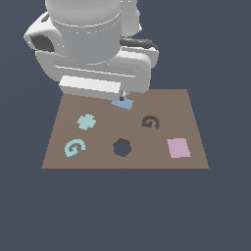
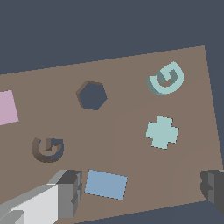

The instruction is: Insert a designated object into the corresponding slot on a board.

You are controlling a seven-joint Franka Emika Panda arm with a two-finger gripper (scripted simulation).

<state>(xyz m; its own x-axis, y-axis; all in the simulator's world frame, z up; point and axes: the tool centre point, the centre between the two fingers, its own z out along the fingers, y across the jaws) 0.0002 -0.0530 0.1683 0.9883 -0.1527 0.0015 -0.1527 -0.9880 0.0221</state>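
Observation:
The light-teal spiral piece (image 1: 75, 148) (image 2: 166, 78) lies flat on the brown board (image 1: 162, 103) (image 2: 122, 131), at its near corner on the exterior view's left. The dark spiral slot (image 1: 150, 122) (image 2: 47, 148) is right of the board's middle in the exterior view and holds nothing. My gripper (image 1: 121, 95) (image 2: 140, 192) hovers over the board's far edge, open, its fingers (image 2: 65, 192) wide apart and holding nothing. It is well away from the spiral. In the exterior view the arm hides most of the gripper.
A teal cross piece (image 1: 86, 121) (image 2: 162, 132) lies beside the spiral. A dark polygonal hole (image 1: 122, 147) (image 2: 92, 95) is near the board's front middle. A pink square (image 1: 178, 147) (image 2: 8, 107) and a blue rectangle (image 1: 123, 103) (image 2: 105, 184) below the gripper also lie on the board.

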